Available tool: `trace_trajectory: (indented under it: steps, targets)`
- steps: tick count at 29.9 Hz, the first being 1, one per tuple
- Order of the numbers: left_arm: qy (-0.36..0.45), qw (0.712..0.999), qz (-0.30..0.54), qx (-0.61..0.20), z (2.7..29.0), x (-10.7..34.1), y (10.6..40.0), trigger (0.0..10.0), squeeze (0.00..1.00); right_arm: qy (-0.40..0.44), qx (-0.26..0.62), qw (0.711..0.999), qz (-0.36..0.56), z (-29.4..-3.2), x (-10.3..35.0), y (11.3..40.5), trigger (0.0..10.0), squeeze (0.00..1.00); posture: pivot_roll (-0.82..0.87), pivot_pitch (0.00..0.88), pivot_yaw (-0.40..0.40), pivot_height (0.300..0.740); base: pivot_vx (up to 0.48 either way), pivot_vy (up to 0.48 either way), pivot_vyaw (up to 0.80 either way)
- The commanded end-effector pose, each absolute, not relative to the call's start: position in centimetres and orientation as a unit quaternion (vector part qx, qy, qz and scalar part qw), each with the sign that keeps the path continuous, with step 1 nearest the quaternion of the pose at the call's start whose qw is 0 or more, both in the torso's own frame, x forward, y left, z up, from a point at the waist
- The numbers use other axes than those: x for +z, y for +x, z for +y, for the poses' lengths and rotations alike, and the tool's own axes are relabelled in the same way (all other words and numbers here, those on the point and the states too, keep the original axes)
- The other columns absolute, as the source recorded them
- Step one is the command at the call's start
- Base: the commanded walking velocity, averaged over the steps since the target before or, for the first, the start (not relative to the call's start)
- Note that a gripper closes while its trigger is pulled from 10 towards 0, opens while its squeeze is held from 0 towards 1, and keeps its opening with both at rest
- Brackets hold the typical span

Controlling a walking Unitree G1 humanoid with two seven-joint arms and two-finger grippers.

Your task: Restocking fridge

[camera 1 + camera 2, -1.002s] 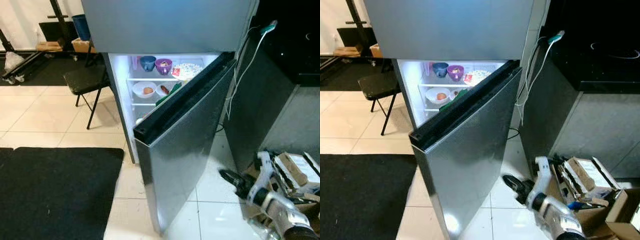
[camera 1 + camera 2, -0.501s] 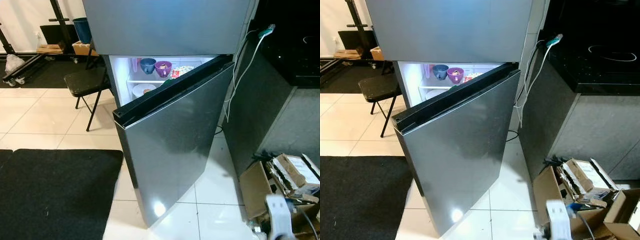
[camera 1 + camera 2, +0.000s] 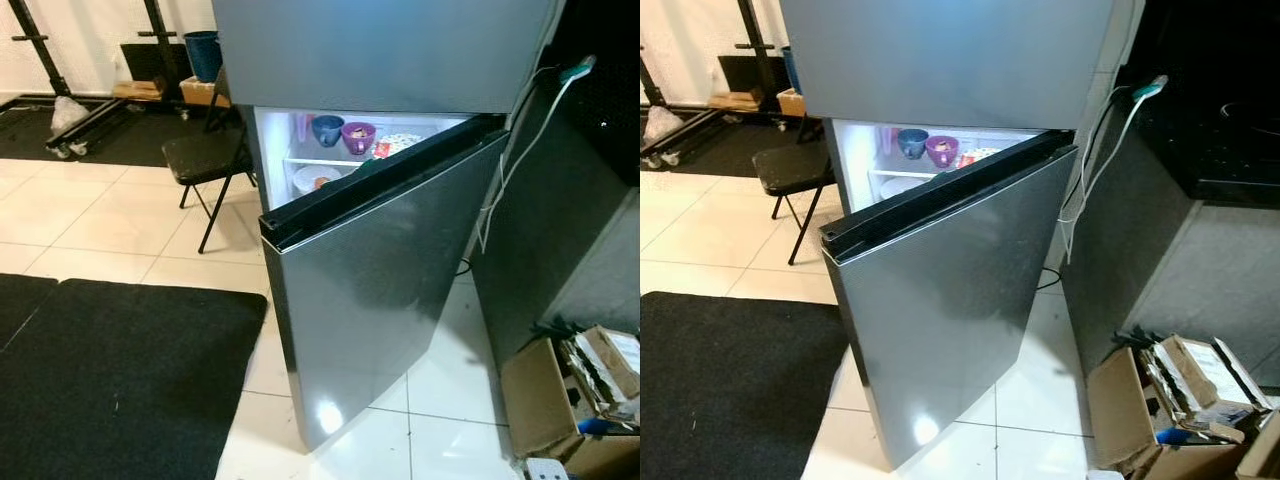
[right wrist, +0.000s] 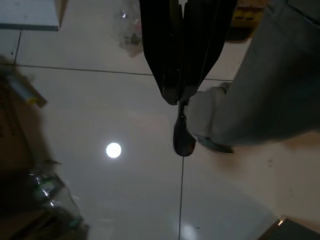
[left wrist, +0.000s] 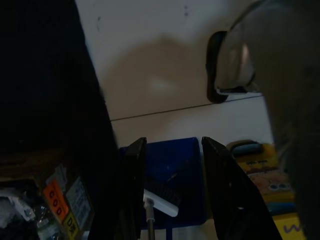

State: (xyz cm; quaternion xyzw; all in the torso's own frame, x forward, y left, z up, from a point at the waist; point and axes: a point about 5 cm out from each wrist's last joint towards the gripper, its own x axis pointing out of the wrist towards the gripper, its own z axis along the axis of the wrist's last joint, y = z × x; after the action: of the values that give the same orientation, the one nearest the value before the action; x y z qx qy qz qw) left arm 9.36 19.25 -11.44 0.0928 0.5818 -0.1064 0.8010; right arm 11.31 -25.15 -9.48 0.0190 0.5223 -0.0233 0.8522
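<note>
You are facing a steel fridge (image 3: 940, 60) whose lower door (image 3: 950, 310) stands ajar, hinged on your right and swung out towards you, so its free edge juts forward on your left. The lit shelves lie straight ahead and above both grippers, reachable only through the gap on the left of that door. Through the gap you can see a blue bowl (image 3: 327, 129) and a purple bowl (image 3: 358, 135) side by side on the upper shelf, with a white bowl (image 3: 312, 179) on the shelf below.

Judged from these views, the door's free edge is the thing to mind: it blocks a straight reach from the right arm, so the left arm has the better line in.

Open room lies to your left, over pale tile and the black mat (image 3: 110, 380). A folding chair (image 3: 205, 160) stands near the fridge's left side and narrows that approach. To your right, a dark counter (image 3: 1200, 200) and open cardboard boxes (image 3: 1175, 395) on the floor leave little space.

Both arms hang low. The left gripper (image 5: 172, 187) has its fingers parted, empty, above a blue item on the floor. The right gripper (image 4: 181, 55) has its fingers pressed together, holding nothing, pointing down at a person's shoe on the tile.
</note>
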Motion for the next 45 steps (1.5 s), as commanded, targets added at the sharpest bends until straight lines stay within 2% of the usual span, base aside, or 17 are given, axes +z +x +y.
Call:
trace_trajectory:
  steps: [1, 45]
  targets:
    - [0.088, 0.831, 0.539, -0.101, 19.37, -10.52, 12.54, 10.0, 0.0, 0.013, -0.026, 0.851, 0.525, -25.02, -9.61, 11.1, 10.0, 0.0, -0.03, 0.0, -0.021, 0.74, 0.0, 0.0, 0.64]
    - [0.069, 0.833, 0.54, -0.103, 19.46, -10.45, 12.62, 10.0, 0.0, -0.017, -0.023, 0.851, 0.525, -25.19, -9.59, 11.08, 10.0, 0.0, -0.04, 0.0, -0.004, 0.74, 0.0, 0.0, 0.64]
